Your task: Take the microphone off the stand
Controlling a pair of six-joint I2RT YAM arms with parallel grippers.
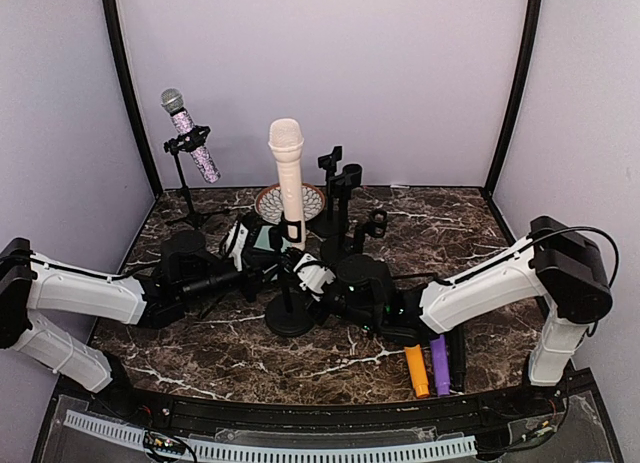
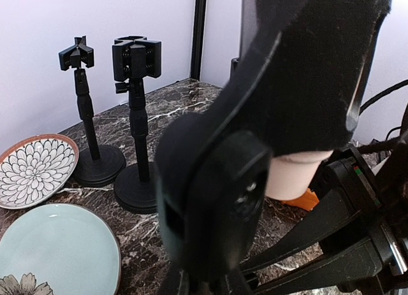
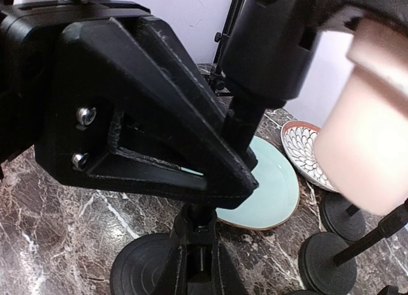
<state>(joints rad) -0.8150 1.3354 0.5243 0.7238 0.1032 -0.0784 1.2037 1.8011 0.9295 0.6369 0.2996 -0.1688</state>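
Pale lilac walls (image 1: 330, 73) close in a dark marbled bench (image 1: 440, 233), and at its middle a black stand (image 1: 290, 318) on a round foot serves as the landmark. A cream microphone (image 1: 286, 178) stands upright in the stand's clip (image 1: 291, 230). It has a smooth, slightly tapered body and a rounded head on top. In the left wrist view its blunt lower end shows beneath the bulky black clip, so it is fully seated and has yet to be lifted. The left gripper (image 1: 262, 273) comes in from the stand's left and the right gripper (image 1: 318, 278) from its right, and they meet low at the post under the clip. Both have their jaws together, and neither touches the microphone. Both most likely pinch the post, though their hold is hidden in the clutter of black parts. Meeting so low probably serves to steady the stand so it will not tip when the microphone is drawn up out of the clip. Behind the stand lie a flower-patterned plate (image 1: 290, 201) and a pale blue plate (image 2: 57, 257), with two empty stands (image 1: 335, 188) just to the right of them. Far behind and to the left, a glittery microphone (image 1: 190, 133) sits tilted on a tripod. In front of the stand and to its right lie an orange tube (image 1: 416, 370) and a purple tube (image 1: 440, 365).
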